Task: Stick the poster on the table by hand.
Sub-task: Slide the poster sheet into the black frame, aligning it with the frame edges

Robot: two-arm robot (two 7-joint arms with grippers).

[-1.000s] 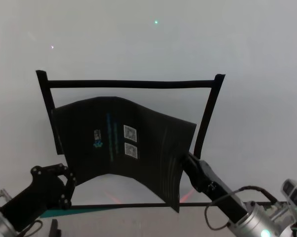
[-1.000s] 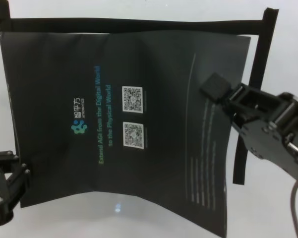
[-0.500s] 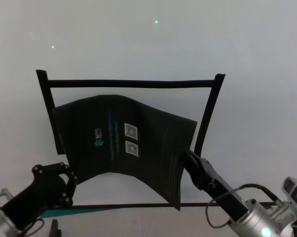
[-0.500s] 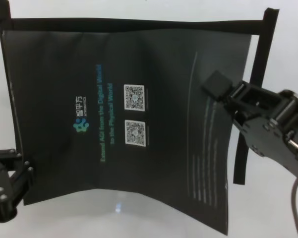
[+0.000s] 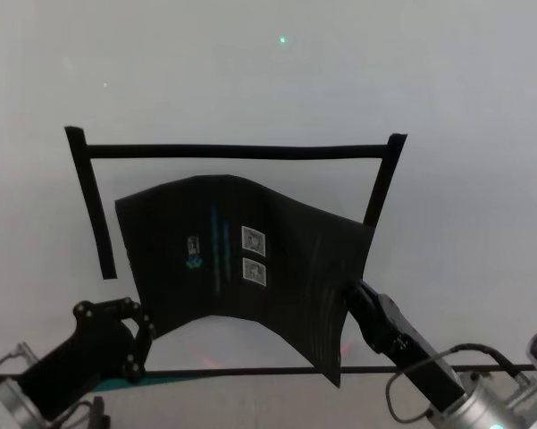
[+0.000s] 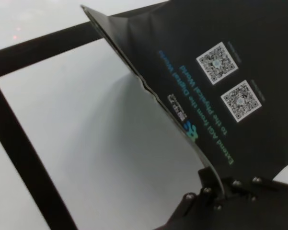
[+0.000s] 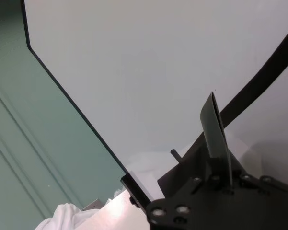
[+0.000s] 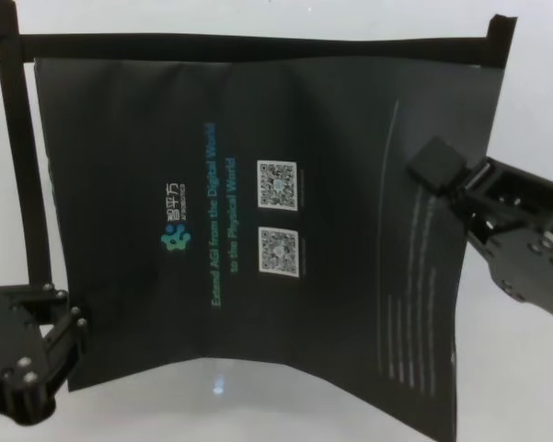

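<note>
Both arms carry the poster [image 5: 241, 264] in the air above the table [image 5: 268, 80], over the area framed by black tape strips [image 5: 232, 151]. The left tool [image 8: 60, 336] is clamped on the poster's near left corner, its fingers pinching the sheet edge as the left wrist view shows. The right tool [image 8: 446, 180] is closed on the poster's right edge; the right wrist view shows the thin sheet standing edge-on between its fingers.

The sheet is not flat. It sags and bows between the two grips, with a fold line running across it in the head view, and its near right corner hangs lower than the rest. In the chest view its far edge lies close along the far tape strip and its right edge overlaps the right strip, while a band of white table shows between its left edge and the left strip, so it appears to sit slightly to the right within the frame.

The main risks I see from here:
- Lowering with the bow still in the sheet would likely trap a wrinkle or air pocket.
- The drooping corner could touch first and stick askew.
- Uneven pull between the two tools could crease the thin sheet or slip it out of a pinch.
- Setting it down off-centre would leave it over the tape.
</note>
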